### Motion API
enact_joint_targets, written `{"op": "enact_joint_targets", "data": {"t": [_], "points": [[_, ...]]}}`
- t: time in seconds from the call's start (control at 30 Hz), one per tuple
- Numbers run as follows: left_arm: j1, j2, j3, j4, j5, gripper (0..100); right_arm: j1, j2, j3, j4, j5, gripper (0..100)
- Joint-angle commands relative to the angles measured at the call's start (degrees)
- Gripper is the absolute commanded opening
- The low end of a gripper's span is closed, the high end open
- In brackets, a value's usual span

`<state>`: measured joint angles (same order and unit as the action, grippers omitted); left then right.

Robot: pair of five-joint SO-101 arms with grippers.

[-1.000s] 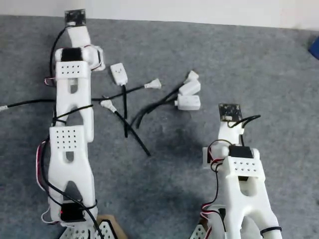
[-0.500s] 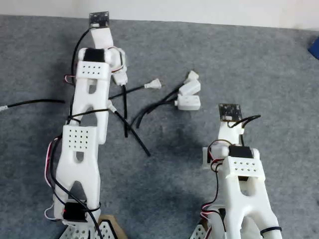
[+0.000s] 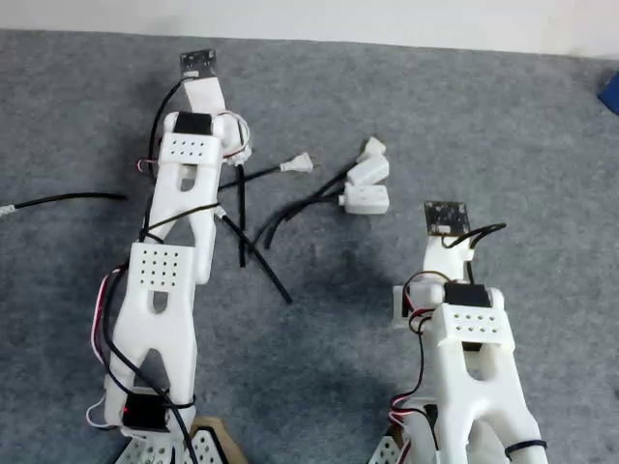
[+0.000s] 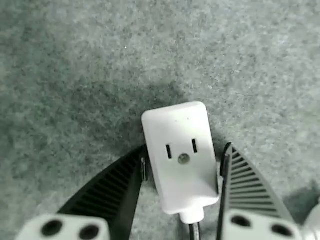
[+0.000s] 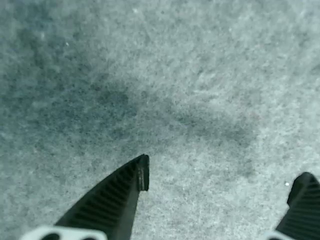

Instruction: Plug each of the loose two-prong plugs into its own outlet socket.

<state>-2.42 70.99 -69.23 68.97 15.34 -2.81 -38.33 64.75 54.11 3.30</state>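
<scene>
Left wrist view: the left gripper (image 4: 184, 162) hangs over a white outlet socket (image 4: 177, 145) lying on the grey counter (image 4: 75, 60).
Left fingers (image 4: 120, 185): released and parted, one on each side of the socket and just beside its sides; no squeeze on it can be seen.
Outlet socket: face up with two slots and a round hole showing; a dark cord leaves the end nearest the wrist.
Left arm (image 3: 184, 184): in the high view it stretches toward the far side of the counter, its wrist covering that socket.
Loose plugs: one white plug (image 3: 298, 163) lies unplugged just beside the left arm's wrist, prongs pointing away from the arm; a second plug (image 3: 221, 211) peeks out at the arm's edge.
Black cables (image 3: 253, 253): they cross one another between the arms.
Other sockets (image 3: 365, 199): three white ones are bunched together, well apart from both plugs.
Right gripper (image 5: 224, 177): over bare counter, fingers (image 5: 115, 200) released and spread wide, grasping nothing.
Right arm (image 3: 469, 338): near side of the counter, near the bunched sockets.
</scene>
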Motion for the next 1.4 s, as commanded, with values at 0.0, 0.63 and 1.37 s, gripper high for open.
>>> {"op": "enact_joint_targets", "data": {"t": [0.0,0.63,1.37], "points": [[0.57,-0.31,-0.48,-0.79,0.09,19,-0.48,-1.36,-0.31,-0.4,0.35,41.4],[2.68,-24.84,-25.54,27.6,-18.73,1,-2.95,-0.92,-0.22,-0.66,0.35,41.4],[33.1,-82.59,96.13,20.31,-60.4,1,-2.24,-0.92,1.45,-0.84,4.13,41.4]]}}
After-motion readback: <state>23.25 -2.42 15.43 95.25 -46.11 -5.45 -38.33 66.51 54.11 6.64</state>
